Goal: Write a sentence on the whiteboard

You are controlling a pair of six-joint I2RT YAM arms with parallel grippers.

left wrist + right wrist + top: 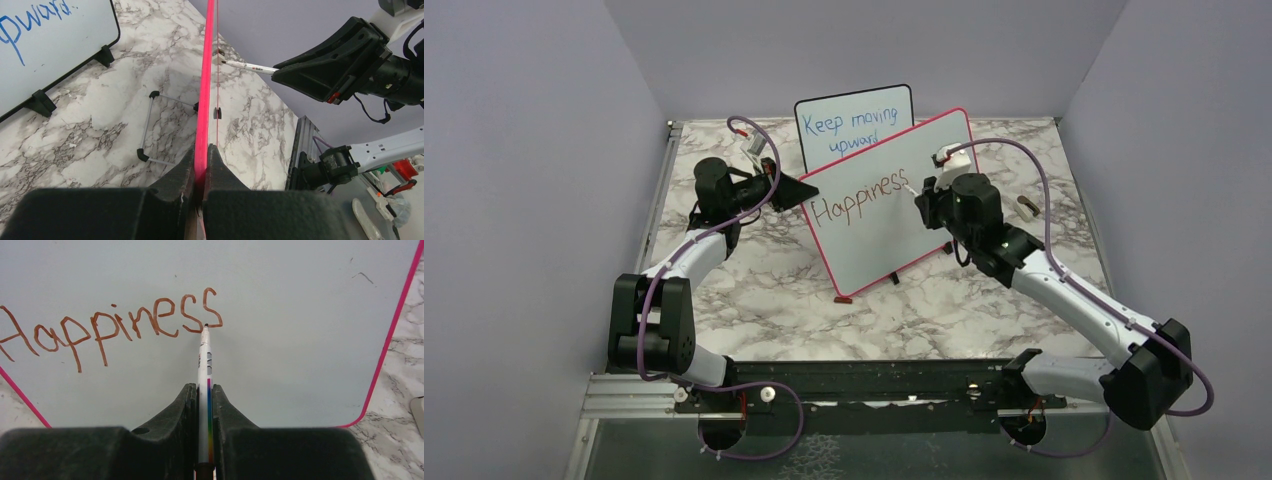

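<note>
One word written, more to come

The left pincer (201,150) is shut tight on the pink edge of the whiteboard (874,245), which stands on the tabletop (754,270) at the centre of the top view. The right pincer (202,387) clamps the marker (204,352), its tip at the foot of the last "s" of the sentence (115,322) — only "Happiness" so far. For the next word I would lift the tip, go to the free lower area and press lightly — the board must not rock.

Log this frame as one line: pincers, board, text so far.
left pincer: shut on whiteboard frame | right pincer: shut on marker, tip at final s | sentence: "Happiness" only
</note>
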